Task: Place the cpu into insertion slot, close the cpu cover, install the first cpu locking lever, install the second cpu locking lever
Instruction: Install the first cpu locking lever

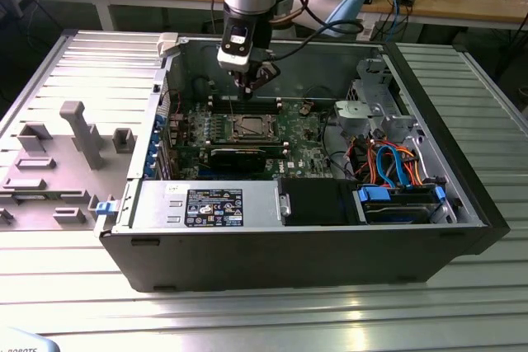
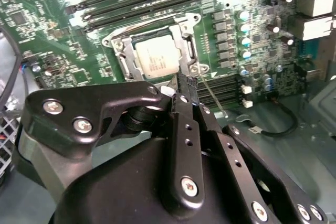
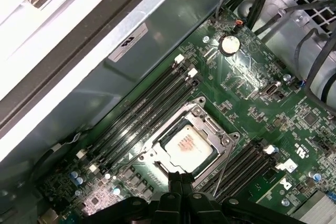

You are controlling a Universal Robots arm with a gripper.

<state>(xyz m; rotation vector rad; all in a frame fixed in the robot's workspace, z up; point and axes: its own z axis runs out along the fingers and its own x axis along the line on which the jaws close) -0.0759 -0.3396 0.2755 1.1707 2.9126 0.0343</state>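
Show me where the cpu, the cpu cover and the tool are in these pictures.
cpu (image 2: 156,59): second wrist view, middle of its silver-grey top.
cpu cover (image 2: 182,34): second wrist view, a silvery side bar of the frame.
tool (image 2: 188,84): second wrist view, at the tips of its black fingers.

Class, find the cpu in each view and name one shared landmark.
Exterior view: cpu beneath the tool.
First wrist view: cpu just beyond the tool.
Second wrist view: cpu just beyond the tool.
Shared landmark: the cpu cover framing it.
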